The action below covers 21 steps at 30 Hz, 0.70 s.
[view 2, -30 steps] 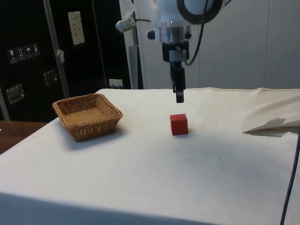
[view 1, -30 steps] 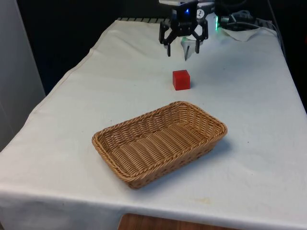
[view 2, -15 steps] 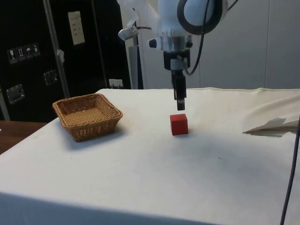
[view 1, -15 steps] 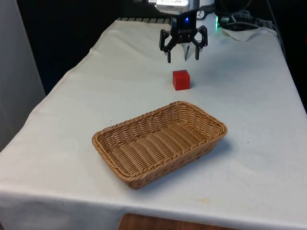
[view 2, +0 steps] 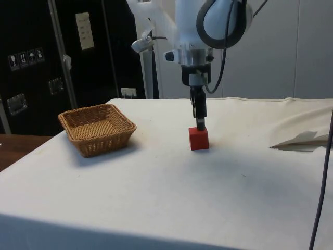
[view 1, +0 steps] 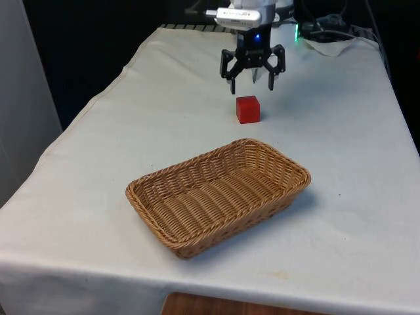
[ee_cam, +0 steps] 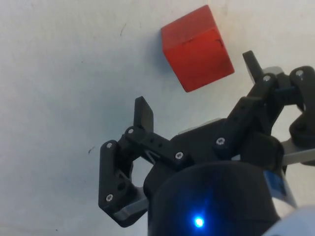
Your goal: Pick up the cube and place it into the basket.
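One cube: the red cube [view 1: 248, 109] sits on the white cloth [view 1: 131, 118], not touched by me, flat on one face.
Gripper state: my gripper [view 1: 252, 84] has its two fingers spread wide apart and it holds nothing.
Gripper position: in the front view it hangs above the cloth, just behind the cube as seen from that camera, with the fingertips a little higher than the top of the cube.
Cube against gripper, side view: my gripper [view 2: 200, 124] points straight down and its tip appears just above the top face of the cube [view 2: 198, 138]; from this angle I cannot tell if they touch.
Cube against gripper, wrist view: the cube [ee_cam: 197, 47] lies ahead of my fingertips and is not between them; it is nearer to one finger [ee_cam: 253, 64] than to the other, and its edges are about square to the line of the fingers. My gripper [ee_cam: 197, 88] has only bare cloth between the fingers.
Basket: the woven basket [view 1: 164, 197] stands on the cloth nearer to the front camera than the cube, apart from it, and it has nothing inside. In the side view the basket [view 2: 78, 127] is well apart from the cube, toward the dark cabinets.
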### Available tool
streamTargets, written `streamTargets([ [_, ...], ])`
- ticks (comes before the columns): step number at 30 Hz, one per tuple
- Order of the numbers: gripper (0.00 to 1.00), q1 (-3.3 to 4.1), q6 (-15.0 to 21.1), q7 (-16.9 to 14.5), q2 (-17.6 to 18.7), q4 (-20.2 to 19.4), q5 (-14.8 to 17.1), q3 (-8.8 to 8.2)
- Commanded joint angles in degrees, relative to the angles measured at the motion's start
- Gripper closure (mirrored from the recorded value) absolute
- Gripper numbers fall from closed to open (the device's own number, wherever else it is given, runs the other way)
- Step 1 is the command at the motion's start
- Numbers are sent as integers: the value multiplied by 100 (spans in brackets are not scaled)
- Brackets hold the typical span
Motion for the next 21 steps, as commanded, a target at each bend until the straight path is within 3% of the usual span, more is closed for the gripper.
streamTargets([
  [1, 0, 6, 109, -17, 29, -29, 74, 29],
  [12, 0, 0, 407, 0, 315, 6, 86, 86],
  [21, 0, 0, 407, 17, 355, 17, 29, 63],
])
